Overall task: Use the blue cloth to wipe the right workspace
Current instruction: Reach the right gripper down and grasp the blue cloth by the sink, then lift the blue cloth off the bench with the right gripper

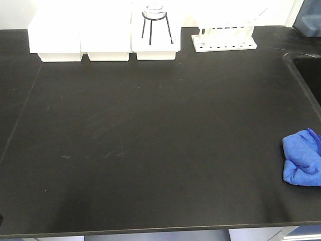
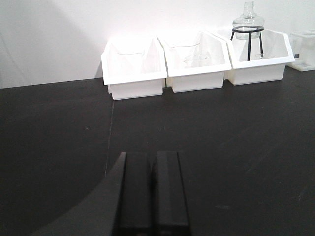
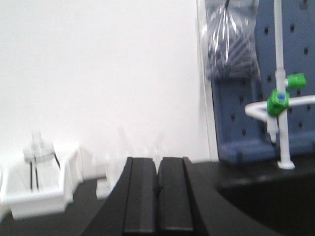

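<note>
Blue microfibre, bunched into a soft, fuzzy lump: the blue cloth (image 1: 302, 158) lies at the right edge of the table (image 1: 150, 150), towards the near corner, partly cut off by the front view's frame. I judge it light, limp and squashy, with nothing in it to break. It should hold well against my pads, but it would trail loose corners if I caught only a hem. I think it is best to pinch down into the thick middle of the bunch, where the folds stack, so it holds together under a wiping stroke.

My left claw (image 2: 152, 196) has its two dark fingers pressed together on nothing, held low over bare black table and pointing level towards the far edge. My right claw (image 3: 157, 201) is likewise pressed together and empty, level, aimed at the wall. The cloth is absent from its view, so it is not yet lined up. Neither arm shows in the front view.

Beyond the cloth a sink (image 1: 308, 75) cuts into the right edge. Along the far edge stand three white bins (image 1: 105, 35), one holding a glass flask (image 2: 248, 22) on a wire stand, then a test-tube rack (image 1: 224, 40). I can pick out the right workspace in these views.
</note>
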`<state>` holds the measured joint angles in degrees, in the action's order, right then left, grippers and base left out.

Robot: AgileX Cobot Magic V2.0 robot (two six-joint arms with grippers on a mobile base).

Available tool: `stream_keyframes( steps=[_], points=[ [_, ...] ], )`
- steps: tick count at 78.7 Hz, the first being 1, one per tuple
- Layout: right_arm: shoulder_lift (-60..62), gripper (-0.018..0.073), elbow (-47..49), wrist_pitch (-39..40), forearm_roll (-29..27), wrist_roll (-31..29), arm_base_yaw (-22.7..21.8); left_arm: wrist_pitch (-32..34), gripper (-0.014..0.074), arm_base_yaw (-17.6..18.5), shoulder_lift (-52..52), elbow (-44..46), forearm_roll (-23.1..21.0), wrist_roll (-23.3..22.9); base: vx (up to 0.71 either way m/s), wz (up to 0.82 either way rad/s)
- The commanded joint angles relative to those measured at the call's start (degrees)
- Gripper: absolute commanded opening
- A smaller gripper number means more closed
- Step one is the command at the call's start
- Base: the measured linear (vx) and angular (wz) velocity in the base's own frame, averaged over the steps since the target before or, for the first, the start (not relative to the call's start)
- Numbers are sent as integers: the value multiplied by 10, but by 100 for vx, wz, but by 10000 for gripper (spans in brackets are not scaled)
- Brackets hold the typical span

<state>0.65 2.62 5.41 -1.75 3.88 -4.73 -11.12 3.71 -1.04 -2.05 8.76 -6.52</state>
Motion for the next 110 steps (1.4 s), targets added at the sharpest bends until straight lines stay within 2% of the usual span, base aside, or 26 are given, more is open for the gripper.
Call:
stream_keyframes(
  steps=[1, 23, 30, 39, 54, 64, 71, 79, 85, 93, 100, 110],
  points=[
    [-19, -8, 82, 5, 1, 2, -3, 48, -6, 3, -6, 16, 0, -1, 0, 0],
    [-297, -8, 334, -350, 17, -34, -3, 48, -6, 3, -6, 16, 0, -1, 0, 0],
    [-372, -8, 385, -429, 17, -34, -3, 48, -6, 3, -6, 16, 0, -1, 0, 0],
    [-455, -8, 418, -492, 17, -35, -3, 48, -6, 3, -6, 16, 0, -1, 0, 0],
    [-530, 11, 419, -515, 17, -69, -3, 48, -6, 3, -6, 16, 0, -1, 0, 0],
    [-560, 80, 419, -523, 17, -86, -3, 48, -6, 3, -6, 16, 0, -1, 0, 0],
    [-574, 177, 419, -532, 17, -92, -3, 48, -6, 3, -6, 16, 0, -1, 0, 0],
    [-586, 330, 419, -536, 28, -92, -3, 48, -6, 3, -6, 16, 0, -1, 0, 0],
    [-591, 459, 419, -541, 48, -92, -3, 48, -6, 3, -6, 16, 0, -1, 0, 0],
    [-600, 585, 419, -548, 76, -86, -3, 48, -6, 3, -6, 16, 0, -1, 0, 0],
    [-614, 633, 415, -546, 100, -54, -3, 48, -6, 3, -6, 16, 0, -1, 0, 0],
    [-652, 628, 414, -544, 134, -14, -3, 48, -6, 3, -6, 16, 0, -1, 0, 0]
  ],
)
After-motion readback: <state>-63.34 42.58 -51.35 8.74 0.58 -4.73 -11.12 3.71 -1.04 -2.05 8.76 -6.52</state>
